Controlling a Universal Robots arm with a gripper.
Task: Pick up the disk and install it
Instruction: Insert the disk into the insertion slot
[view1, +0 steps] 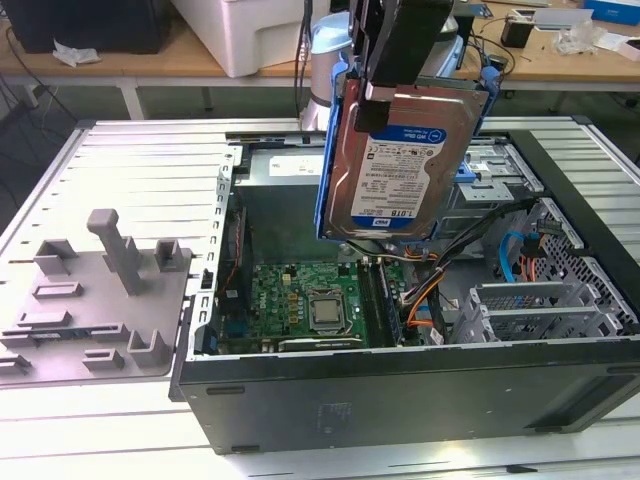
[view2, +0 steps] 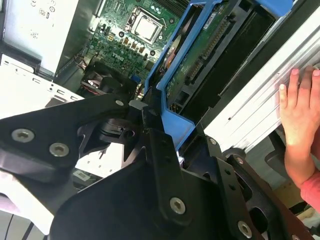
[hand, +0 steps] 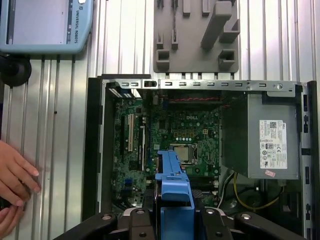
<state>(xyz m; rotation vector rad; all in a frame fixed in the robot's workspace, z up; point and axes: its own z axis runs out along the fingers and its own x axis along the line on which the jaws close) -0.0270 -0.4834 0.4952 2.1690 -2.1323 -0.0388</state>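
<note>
An open computer case (view1: 400, 395) lies on its side on a ribbed metal table (view1: 150, 160). Inside it, a green motherboard (view1: 285, 295) faces up, with a CPU socket (view1: 325, 312) near its middle. In the first wrist view, a grey power supply (hand: 260, 142) with a white sticker sits in one corner of the case. A grey drive cage (view1: 530, 310) stands at the exterior view's right, with blue and orange cables (view1: 520, 255) just beside it. A grey fixture plate (view1: 100, 300) with upright blocks lies beside the case, at the exterior view's left. A pendant (hand: 45, 25) rests on the table.

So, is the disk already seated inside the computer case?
No, in the exterior view the disk hangs in the end effector, above the open computer case.
</note>
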